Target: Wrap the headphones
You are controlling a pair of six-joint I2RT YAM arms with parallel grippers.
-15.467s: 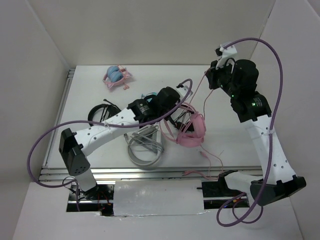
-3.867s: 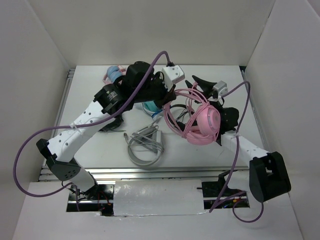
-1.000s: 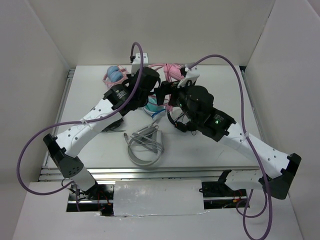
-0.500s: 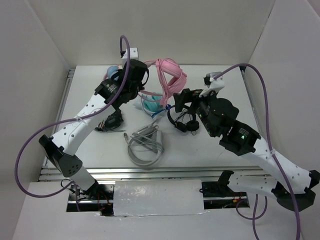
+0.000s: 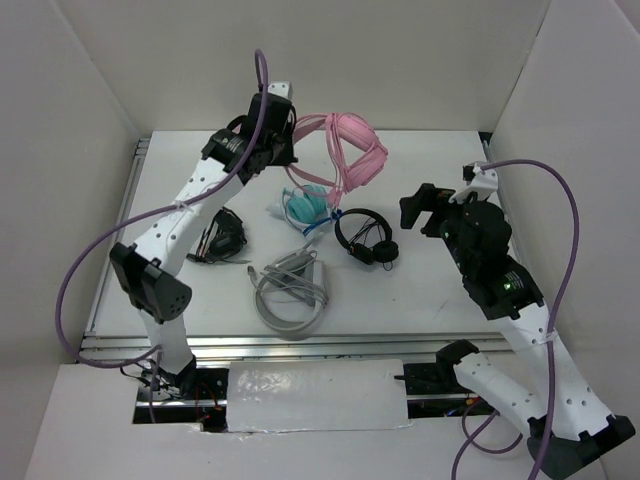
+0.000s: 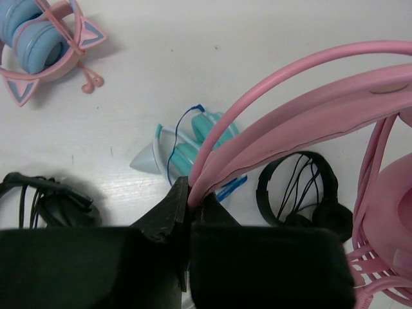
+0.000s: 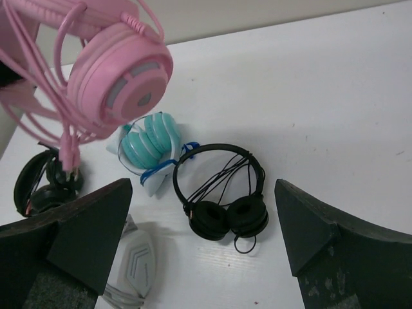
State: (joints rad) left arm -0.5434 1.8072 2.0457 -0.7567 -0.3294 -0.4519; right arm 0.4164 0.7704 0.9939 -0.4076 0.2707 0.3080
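Note:
The all-pink headphones hang in the air over the back of the table, with their thin pink cable looped around the band and cups. My left gripper is shut on the pink headband, which is pinched between the jaws. One round pink cup shows at the upper left of the right wrist view, cable loops dangling beside it. My right gripper stands wide open and empty to the right, apart from the headphones. In its own view the right gripper is above the black pair.
On the table lie a black on-ear pair, a teal and white pair, a grey-white pair with coiled cable and a black pair at left. A small pink pair with blue cups sits at the back left. White walls enclose the table.
My left gripper has carried the pink headphones up and toward the back left. The right arm has pulled away to the right, open, and no longer touches them.

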